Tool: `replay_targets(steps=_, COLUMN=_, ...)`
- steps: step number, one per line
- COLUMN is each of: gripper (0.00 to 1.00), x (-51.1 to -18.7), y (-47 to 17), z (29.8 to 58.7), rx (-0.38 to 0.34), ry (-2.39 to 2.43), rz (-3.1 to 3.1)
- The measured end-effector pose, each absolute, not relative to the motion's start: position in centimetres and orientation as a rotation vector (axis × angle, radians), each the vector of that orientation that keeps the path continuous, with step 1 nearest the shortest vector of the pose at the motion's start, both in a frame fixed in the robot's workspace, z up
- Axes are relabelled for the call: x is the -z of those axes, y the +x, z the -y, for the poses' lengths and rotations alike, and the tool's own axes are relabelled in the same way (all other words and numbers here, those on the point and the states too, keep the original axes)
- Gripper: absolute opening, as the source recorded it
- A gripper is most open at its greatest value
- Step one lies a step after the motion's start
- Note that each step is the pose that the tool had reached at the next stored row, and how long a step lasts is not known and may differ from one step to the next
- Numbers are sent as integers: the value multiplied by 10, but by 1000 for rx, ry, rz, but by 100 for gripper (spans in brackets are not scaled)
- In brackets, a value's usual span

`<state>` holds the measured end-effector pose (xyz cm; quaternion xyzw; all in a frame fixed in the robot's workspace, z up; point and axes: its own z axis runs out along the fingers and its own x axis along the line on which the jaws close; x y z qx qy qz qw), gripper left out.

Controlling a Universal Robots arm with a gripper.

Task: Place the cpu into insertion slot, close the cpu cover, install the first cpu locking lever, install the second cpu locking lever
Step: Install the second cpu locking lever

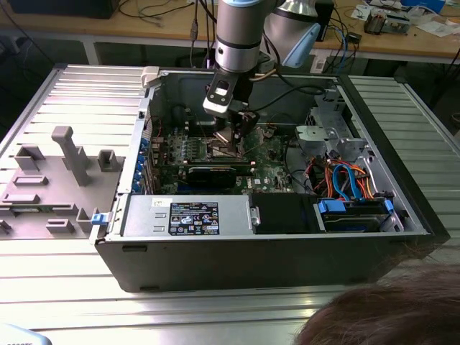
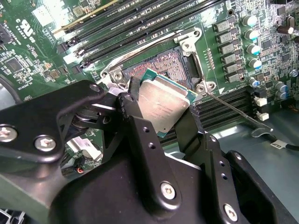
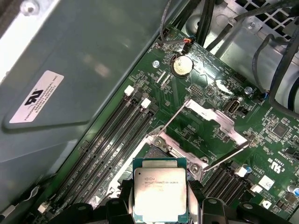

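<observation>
Two black fingers (image 2: 140,135) of the gripper (image 3: 160,205) are clenched on the cpu (image 2: 164,103). They pinch opposite edges, so nothing presses on the lid or the underside (my read: an edge grip keeps the contacts clean). The chip is lid up, hanging over the near edge of the insertion slot (image 2: 156,65), and is not seated. The socket's pin field shows open past the chip. Can't tell whether the chip touches the rim.

Just beyond, the cpu cover (image 3: 216,119) is swung up and back on its hinge. Its window frame stands off the socket, which leaves the drop path free. Both locking levers look unlatched. One wire lever (image 2: 233,108) sticks out sideways from a socket corner, and the second wire lever (image 3: 172,116) runs along the raised cover. Judging by that, cover and lever steps are not yet done.

Further out, the memory slots (image 3: 110,140) run beside the socket, and a coin cell (image 3: 181,66) sits past the cover.

In the exterior view the arm (image 1: 237,29) reaches down into the open computer case (image 1: 251,251). The case lies on its side so the board faces up, presumably for vertical access. A grey fixture tray (image 1: 57,172) sits at the exterior view's left, close up against the case.
</observation>
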<state>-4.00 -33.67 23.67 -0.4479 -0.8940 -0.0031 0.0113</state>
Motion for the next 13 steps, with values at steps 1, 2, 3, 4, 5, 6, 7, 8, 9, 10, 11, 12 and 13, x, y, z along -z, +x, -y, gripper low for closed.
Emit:
replay_targets(steps=1, gripper=55, x=-237, y=-40, z=337, rx=10, ry=-1400, rz=2787)
replay_targets(steps=2, gripper=55, x=-237, y=-40, z=337, rx=10, ry=-1403, rz=2786)
replay_targets(steps=3, gripper=55, x=-237, y=-40, z=337, rx=10, ry=-1405, rz=2785)
replay_targets(steps=4, gripper=55, x=-237, y=-40, z=337, rx=10, ry=-1408, rz=2783)
replay_targets(steps=5, gripper=55, x=-237, y=-40, z=337, rx=10, ry=-1411, rz=2782)
replay_targets(steps=6, gripper=55, x=-237, y=-40, z=337, rx=10, ry=-1414, rz=2780)
replay_targets(steps=7, gripper=55, x=-237, y=-40, z=337, rx=10, ry=-1416, rz=2779)
replay_targets(steps=8, gripper=55, x=-237, y=-40, z=337, rx=10, ry=-1419, rz=2777)
replay_targets(steps=9, gripper=55, x=-237, y=-40, z=337, rx=10, ry=-1421, rz=2776)
replay_targets(steps=10, gripper=55, x=-237, y=-40, z=337, rx=10, ry=-1424, rz=2775)
replay_targets(steps=11, gripper=55, x=-237, y=-40, z=337, rx=10, ry=-1426, rz=2774)
replay_targets(steps=12, gripper=55, x=-237, y=-40, z=337, rx=10, ry=-1428, rz=2773)
replay_targets(steps=13, gripper=55, x=-237, y=-40, z=337, rx=10, ry=-1430, rz=2772)
